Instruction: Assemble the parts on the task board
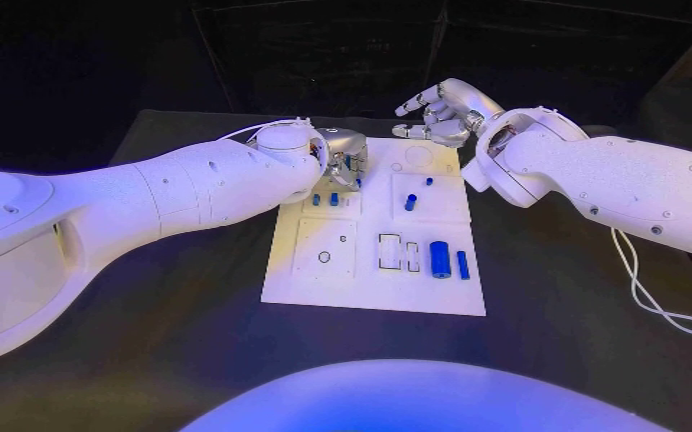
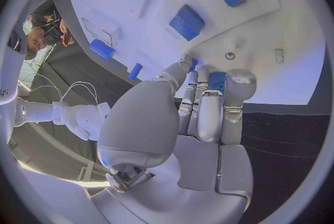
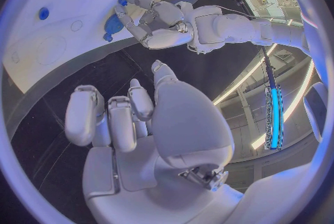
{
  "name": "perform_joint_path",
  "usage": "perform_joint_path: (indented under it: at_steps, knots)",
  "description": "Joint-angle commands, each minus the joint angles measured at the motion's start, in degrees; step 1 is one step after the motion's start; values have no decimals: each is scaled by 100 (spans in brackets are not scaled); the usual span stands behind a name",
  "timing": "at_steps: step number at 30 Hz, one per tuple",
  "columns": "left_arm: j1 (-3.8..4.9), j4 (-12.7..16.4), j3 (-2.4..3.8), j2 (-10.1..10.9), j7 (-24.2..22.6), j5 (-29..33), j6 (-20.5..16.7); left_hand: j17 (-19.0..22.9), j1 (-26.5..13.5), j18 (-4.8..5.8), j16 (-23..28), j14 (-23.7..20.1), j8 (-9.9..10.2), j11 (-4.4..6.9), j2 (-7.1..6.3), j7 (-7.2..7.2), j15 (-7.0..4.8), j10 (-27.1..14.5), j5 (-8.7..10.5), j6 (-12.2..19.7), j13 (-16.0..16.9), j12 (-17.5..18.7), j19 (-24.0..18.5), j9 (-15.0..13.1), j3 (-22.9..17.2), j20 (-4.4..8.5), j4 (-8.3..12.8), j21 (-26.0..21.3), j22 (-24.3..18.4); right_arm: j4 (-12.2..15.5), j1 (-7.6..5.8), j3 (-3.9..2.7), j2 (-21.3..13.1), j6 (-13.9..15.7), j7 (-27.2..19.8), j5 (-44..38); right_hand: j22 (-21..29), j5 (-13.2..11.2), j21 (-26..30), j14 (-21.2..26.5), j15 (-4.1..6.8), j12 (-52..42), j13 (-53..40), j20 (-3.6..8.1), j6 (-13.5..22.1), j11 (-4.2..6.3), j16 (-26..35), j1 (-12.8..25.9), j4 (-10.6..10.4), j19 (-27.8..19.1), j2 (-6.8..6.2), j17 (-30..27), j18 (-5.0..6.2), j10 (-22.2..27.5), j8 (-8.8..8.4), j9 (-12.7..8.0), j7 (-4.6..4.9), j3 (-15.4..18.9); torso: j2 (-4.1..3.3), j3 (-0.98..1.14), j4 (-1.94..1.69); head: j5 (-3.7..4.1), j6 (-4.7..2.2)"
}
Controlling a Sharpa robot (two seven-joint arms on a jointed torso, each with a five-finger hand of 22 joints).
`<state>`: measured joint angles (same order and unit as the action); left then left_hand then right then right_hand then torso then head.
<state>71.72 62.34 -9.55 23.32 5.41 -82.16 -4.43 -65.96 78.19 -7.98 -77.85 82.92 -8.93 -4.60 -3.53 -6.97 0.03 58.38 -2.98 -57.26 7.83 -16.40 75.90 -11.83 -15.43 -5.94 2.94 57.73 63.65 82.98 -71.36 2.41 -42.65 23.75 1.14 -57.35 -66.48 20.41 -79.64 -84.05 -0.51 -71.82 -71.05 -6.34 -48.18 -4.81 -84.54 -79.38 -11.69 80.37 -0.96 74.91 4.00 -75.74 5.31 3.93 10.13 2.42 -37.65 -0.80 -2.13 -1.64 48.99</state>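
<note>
Left hand (image 1: 340, 159) sits over the far-left part of the task board (image 1: 372, 292), fingers bent down toward the surface. In the left wrist view we see its fingertips (image 2: 188, 62) at a small blue part (image 2: 216, 80), touching or just above it; we cannot tell whether it's actually pinched. Right hand (image 1: 441, 112) hovers off the board's far edge, to the right of the left hand and apart from it, fingers loosely spread and curled, holding nothing; the right wrist view confirms an empty palm (image 3: 132, 118). Moving outward on the board: two small blue pegs (image 1: 325, 198) stand just near of the left hand, a blue piece (image 1: 411, 202) and a small blue dot-like part (image 1: 428, 181) sit in the far-right panel, and a blue cylinder (image 1: 440, 258) with a thin blue bar (image 1: 463, 264) beside it lie on the near-right area. Board lies mid-table on the black table (image 1: 173, 332), between both arms.
</note>
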Motion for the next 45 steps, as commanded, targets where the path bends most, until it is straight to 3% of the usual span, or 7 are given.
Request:
perform_joint_path:
  at_steps: [1, 5, 15, 24, 34, 39, 45]
  knots:
    - [-33, -26, -10, -19, -23, -9, 141, -10, 2, 82, -40, 52, 23, 7, 82, 11, -4, 113, 17, -85, -34, 35, 49, 15, -73, 1, -17, 54, 29, 3, -10, -3, 5, -47, -31, 11, 4, 34, 29, -372, 31, -14, -8, 19, -26, -1, 14, 8, -1, -31, 51, 527, 52, 25, 40, 5, -12, 19, 1, 1, 1, 10, 4]
    - [-41, -39, -10, -18, -36, 10, 148, -19, -3, 89, -56, 61, 14, 31, 197, 33, -21, 226, 20, -170, -72, 72, 67, 30, -167, 13, -50, 93, 70, 22, -10, -3, -11, -50, -23, 11, 4, 48, 29, -372, 32, -15, -9, 20, -28, -1, 14, 4, 0, -30, 55, 527, 52, 24, 41, 5, -13, 19, -7, 2, -9, 22, -6]
    - [-46, -64, -9, -17, -55, 21, 133, -11, 111, 106, -82, 73, 15, 85, 270, 13, -68, 527, 20, -359, -168, 209, 111, 74, -421, 54, 52, 191, 177, 10, -10, -3, 4, -71, -18, 11, 5, 102, 31, -372, 34, -17, -9, 22, -34, 2, 17, -12, 1, -29, 63, 523, 52, 26, 47, 5, -15, 21, 2, 1, 2, 23, 11]
    - [-50, 56, 13, 128, -375, 336, -481, 14, 161, 122, -88, 77, 77, 81, 231, -24, -73, 681, 21, -402, -236, 366, 125, 127, -664, 75, 191, 242, 243, 0, -10, -3, 9, -80, -20, 11, 6, 113, 31, -373, 34, -19, -12, 22, -35, 2, 15, -15, 1, -30, 64, 528, 52, 24, 48, 5, -15, 22, 11, -9, -9, 42, 0]
    - [-44, 436, 387, 426, -531, 685, -857, 22, 48, 128, -100, 89, 116, 64, 144, -49, -60, 764, 22, -453, -283, 489, 140, 164, -751, 68, 206, 272, 284, -49, -10, -3, 5, -100, -20, 11, 6, 172, 32, -372, 37, -24, -14, 24, -42, 4, 20, -27, -1, -28, 73, 521, 52, 22, 54, 6, -18, 24, 12, -5, -18, 15, -46]
    - [-25, 652, 470, 620, -462, 756, -765, 32, 25, 128, -99, 88, 123, 61, 123, -53, -57, 783, 22, -463, -290, 510, 141, 171, -762, 65, 207, 274, 290, -62, -9, -3, -3, -115, -15, 11, 5, 188, 32, -372, 37, -24, -14, 25, -45, 5, 20, -30, -2, -28, 75, 521, 52, 23, 56, 6, -18, 24, 10, 0, -14, -4, -57]
    - [-14, 786, 495, 872, -340, 815, -583, 43, -6, 129, -96, 87, 129, 61, 97, -52, -56, 812, 22, -480, -296, 532, 143, 178, -770, 63, 205, 280, 300, -64, -9, -2, -20, -124, -7, 11, 5, 200, 32, -372, 38, -27, -17, 26, -47, 6, 20, -32, -3, -27, 77, 522, 52, 20, 58, 6, -19, 25, 9, 1, -13, -2, -61]
